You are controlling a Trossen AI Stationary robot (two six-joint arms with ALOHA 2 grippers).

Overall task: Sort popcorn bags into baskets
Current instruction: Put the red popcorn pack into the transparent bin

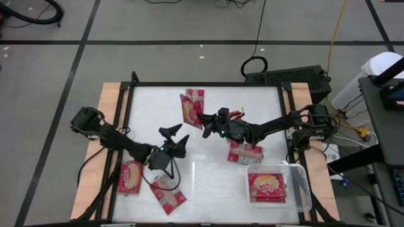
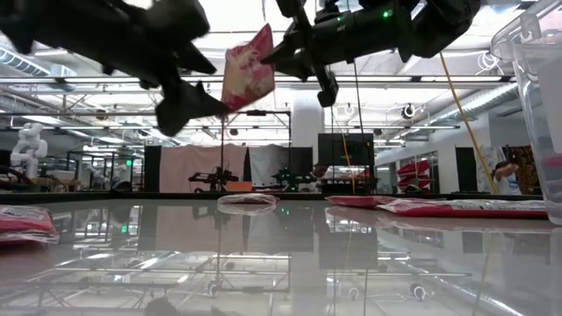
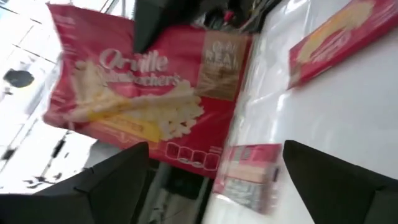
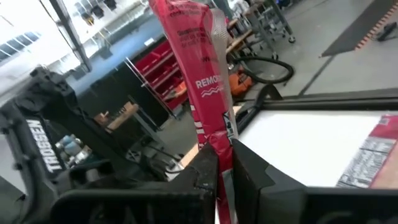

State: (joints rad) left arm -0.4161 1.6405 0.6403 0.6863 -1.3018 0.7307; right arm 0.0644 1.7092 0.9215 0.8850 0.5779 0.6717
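In the bin at four o'clock, the top packet hides how many lie beneath. The right arm covers part of another packet. At table level the bin's far side runs off-frame.

Bare table centre passable, left end effector beside lifted bag, bin blocking the near-right corner

Bright overhead light; glare on table; left wrist blurry.
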